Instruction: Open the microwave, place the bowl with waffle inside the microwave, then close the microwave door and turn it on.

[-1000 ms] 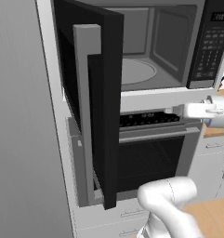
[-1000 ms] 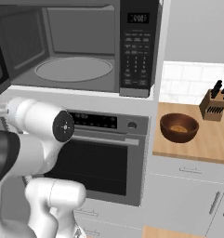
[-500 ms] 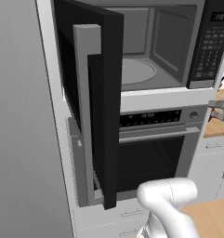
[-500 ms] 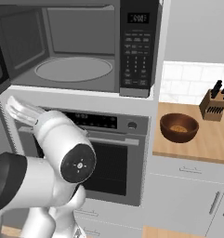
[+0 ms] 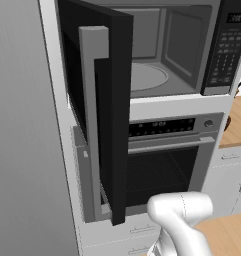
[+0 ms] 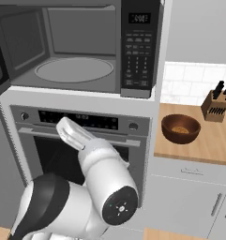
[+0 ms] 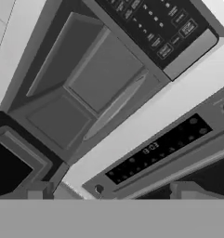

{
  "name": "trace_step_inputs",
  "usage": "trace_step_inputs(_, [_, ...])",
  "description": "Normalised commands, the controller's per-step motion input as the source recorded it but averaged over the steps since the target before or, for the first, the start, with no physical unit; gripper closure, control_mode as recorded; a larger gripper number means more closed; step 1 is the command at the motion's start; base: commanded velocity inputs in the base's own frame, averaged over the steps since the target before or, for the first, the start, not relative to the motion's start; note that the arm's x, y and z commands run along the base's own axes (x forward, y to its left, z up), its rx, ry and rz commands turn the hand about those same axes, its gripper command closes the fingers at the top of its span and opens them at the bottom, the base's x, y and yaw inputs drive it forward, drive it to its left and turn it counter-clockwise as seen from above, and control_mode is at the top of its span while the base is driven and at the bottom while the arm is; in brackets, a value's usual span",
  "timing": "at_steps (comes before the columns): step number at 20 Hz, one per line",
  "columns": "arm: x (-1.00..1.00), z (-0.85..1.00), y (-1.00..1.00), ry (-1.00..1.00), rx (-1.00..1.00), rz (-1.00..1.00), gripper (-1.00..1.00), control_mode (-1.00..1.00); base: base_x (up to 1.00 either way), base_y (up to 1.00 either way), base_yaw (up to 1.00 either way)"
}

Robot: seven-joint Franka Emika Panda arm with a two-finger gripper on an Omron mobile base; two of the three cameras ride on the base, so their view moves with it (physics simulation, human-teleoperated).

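Observation:
The microwave stands open, its grey cavity and round turntable bare. The microwave door is swung out to the left, its tall grey bar handle facing me. The reddish-brown bowl sits on the wooden counter right of the oven, with a pale waffle inside. In the hand view my gripper is open with nothing between its widely spread fingertips. It looks up at the cavity and keypad from below, in front of the oven, well left of the bowl.
A steel oven with a control panel sits under the microwave, and my arm rises in front of it. A knife block stands at the back of the counter, right of the bowl. White drawers lie below the counter.
My hand has left the right edge of the left base view, and the arm has swung across in front of the oven. The bowl and the door have not moved.

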Motion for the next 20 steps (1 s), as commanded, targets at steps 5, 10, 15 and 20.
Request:
trace_step_inputs(5, [0.26, -0.47, -1.00, 0.16, 0.05, -0.15, -1.00, -1.00, 0.00, 0.00, 0.00])
trace_step_inputs(10, [0.46, -0.51, -1.00, 0.19, 0.00, -0.13, -1.00, -1.00, 0.00, 0.00, 0.00])
trace_step_inputs(15, [0.54, -0.54, -1.00, 0.19, 0.04, -0.01, -1.00, -1.00, 0.00, 0.00, 0.00])
trace_step_inputs(20, [0.83, -0.67, -0.90, 0.18, 0.00, 0.00, -1.00, -1.00, 0.00, 0.00, 0.00])
